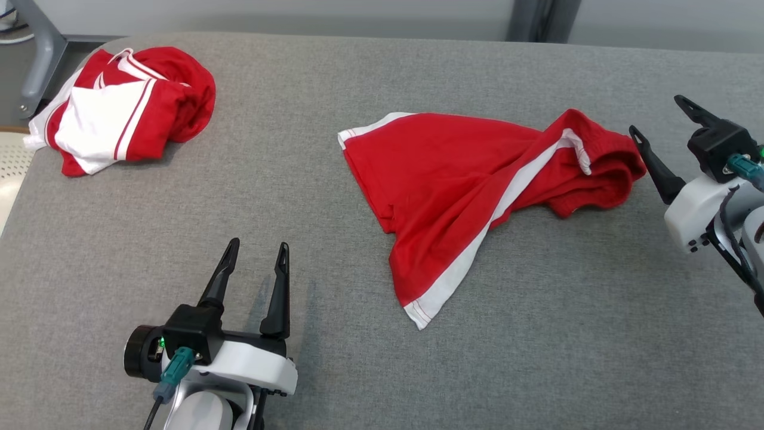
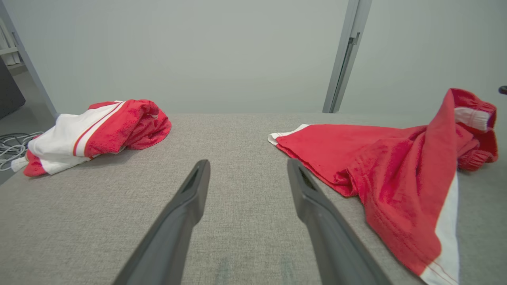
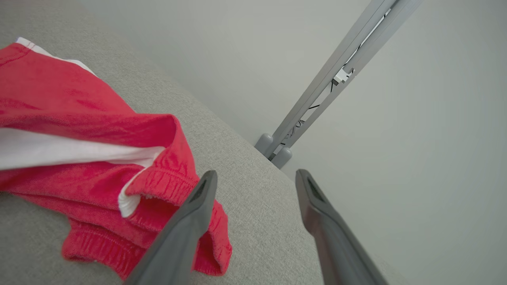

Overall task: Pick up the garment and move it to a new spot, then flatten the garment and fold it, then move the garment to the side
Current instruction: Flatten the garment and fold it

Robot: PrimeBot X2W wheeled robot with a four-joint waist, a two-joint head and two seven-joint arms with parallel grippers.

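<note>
Right claw (image 1: 656, 113) gapes empty just beside the rumpled garment (image 1: 441, 179); left claw (image 1: 258, 243) is open too, well apart. Flattening looks next: each claw must pinch 1 edge and pull outward.

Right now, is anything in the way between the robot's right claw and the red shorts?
No, nothing visible. The open right gripper sits just beside the waistband end of the red shorts, with bare grey table between them. The other red-and-white garment lies far off at the table's left corner.
</note>
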